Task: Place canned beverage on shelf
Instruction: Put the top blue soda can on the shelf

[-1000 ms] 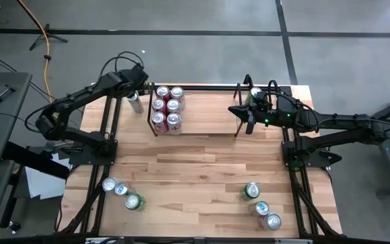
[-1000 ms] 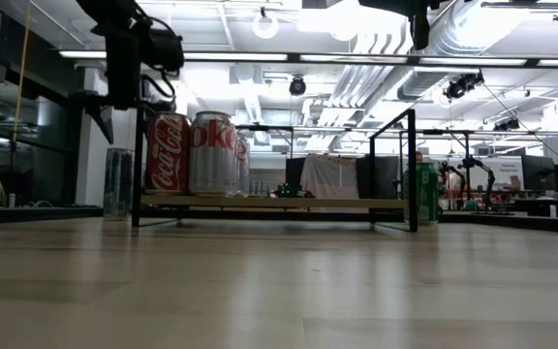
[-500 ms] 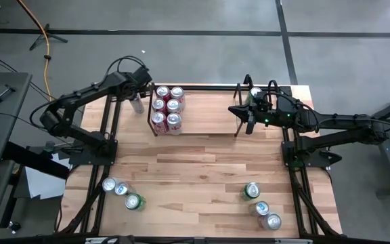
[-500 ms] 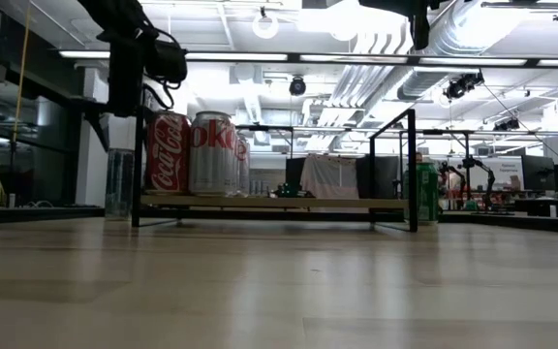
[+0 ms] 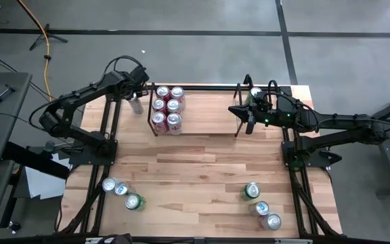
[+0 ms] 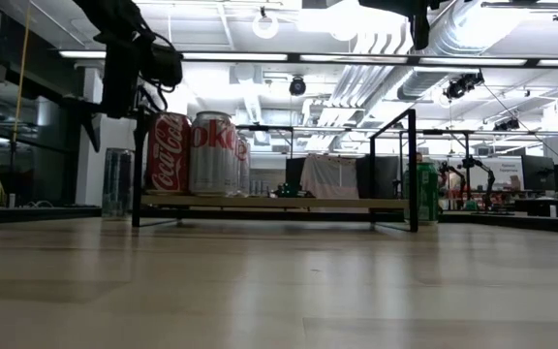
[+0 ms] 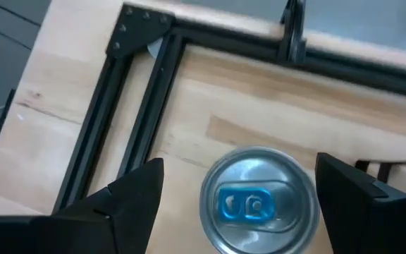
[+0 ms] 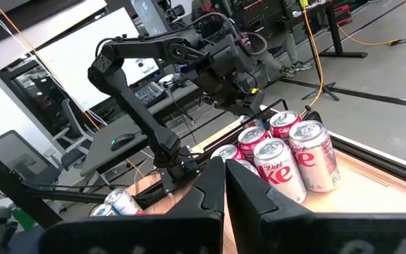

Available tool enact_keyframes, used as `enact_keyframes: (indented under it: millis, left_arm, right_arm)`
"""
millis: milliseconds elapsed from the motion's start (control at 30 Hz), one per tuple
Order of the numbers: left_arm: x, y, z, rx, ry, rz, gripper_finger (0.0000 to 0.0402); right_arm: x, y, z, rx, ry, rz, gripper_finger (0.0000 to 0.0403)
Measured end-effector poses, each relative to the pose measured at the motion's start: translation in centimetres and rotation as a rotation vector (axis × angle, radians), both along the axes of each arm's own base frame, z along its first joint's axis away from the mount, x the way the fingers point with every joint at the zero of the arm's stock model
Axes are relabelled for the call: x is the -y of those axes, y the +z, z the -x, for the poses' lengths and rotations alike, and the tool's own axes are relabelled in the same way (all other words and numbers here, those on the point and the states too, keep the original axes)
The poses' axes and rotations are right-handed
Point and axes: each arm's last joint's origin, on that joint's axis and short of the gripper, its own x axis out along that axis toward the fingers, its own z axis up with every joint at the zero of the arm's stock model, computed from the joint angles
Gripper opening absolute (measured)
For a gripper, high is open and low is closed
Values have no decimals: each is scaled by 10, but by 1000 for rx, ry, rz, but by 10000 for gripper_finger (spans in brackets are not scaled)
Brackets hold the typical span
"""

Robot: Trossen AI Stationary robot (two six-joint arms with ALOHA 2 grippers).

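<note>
A silver can (image 7: 258, 199) stands on the table just outside the shelf's (image 5: 196, 130) left end, where six cans (image 5: 167, 108) fill the rack. Over it hangs the left gripper (image 5: 136, 97), fingers spread wide and gripping nothing, having drifted slightly since a second ago. The right gripper (image 5: 249, 123) stays pinched shut and empty over the shelf's right end.

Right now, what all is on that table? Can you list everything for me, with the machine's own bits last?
Shelf: one, black rods on a wood base, at the table's far edge.
Cans on shelf: six, red and silver, at the shelf's left end.
Silver can: one, standing just left of the shelf.
Green can: one, by the shelf's right end.
Near-left cans: three, two silver, one green.
Near-right cans: three, one green, two silver.
Left gripper: open, above the silver can.
Right gripper: shut, over the shelf's right end.
</note>
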Motion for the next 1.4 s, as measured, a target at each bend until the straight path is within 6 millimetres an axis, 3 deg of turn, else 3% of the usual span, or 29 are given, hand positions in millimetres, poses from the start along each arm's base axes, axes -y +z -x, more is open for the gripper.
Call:
enact_keyframes:
  millis: [467,567,733,833,1133,1400]
  left_arm:
    - [-7,-18,-9,2,2,81,273]
    - [-9,-20,-10,2,2,88,243]
    - [-9,-19,-10,-1,-3,78,154]
    - [-7,-16,-8,-19,-35,75,148]
    - [8,19,11,-11,-49,-75,148]
    - [49,73,42,145,-95,-278,148]
  right_arm:
    - [0,0,0,1,1,-5,0]
    - [0,0,0,1,1,-5,0]
    - [0,0,0,1,3,-6,0]
    - [0,0,0,2,3,-6,0]
    - [0,0,0,1,3,-6,0]
    - [0,0,0,2,2,-6,0]
